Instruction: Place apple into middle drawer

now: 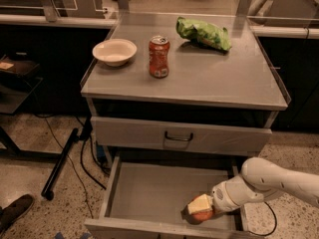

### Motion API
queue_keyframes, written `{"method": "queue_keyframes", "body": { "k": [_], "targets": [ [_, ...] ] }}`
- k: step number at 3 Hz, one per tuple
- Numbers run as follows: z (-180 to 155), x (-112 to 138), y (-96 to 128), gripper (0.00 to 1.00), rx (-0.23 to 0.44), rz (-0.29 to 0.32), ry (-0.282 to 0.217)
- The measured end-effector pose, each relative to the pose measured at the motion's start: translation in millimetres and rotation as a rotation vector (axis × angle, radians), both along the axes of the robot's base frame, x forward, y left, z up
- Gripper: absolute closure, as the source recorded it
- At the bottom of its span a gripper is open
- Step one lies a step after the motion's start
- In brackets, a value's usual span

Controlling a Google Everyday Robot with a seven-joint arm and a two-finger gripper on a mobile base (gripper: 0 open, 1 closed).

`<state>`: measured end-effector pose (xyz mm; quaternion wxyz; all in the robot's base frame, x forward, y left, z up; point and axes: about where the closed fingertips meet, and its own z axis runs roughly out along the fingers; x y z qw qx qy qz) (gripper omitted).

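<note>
The middle drawer is pulled open below the cabinet, a grey metal tray with a bare floor and low walls. The apple is red-orange and sits low in the drawer's front right corner, under my fingertips. My gripper comes in from the right on a white arm and is shut on the apple, its pale pads covering the top of the fruit. The apple rests on or just above the drawer floor; I cannot tell which.
On the cabinet top stand a red soda can, a white bowl and a green chip bag. The closed upper drawer front has a dark loop handle. A shoe and cables lie on the floor at left.
</note>
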<state>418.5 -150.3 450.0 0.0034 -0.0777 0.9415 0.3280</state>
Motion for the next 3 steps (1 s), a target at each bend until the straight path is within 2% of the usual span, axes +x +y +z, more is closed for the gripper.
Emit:
{"method": "queue_keyframes", "body": {
  "k": [1,2,3],
  "targets": [
    [-7.2,-2.7,10.1,1.0,0.019,-0.018,0.008],
    [-19.3,19.5,22.0,1.0,0.038,-0.134,-0.025],
    [-30.8,45.8,27.6,1.0,0.022,-0.203,-0.066]
  ]
}}
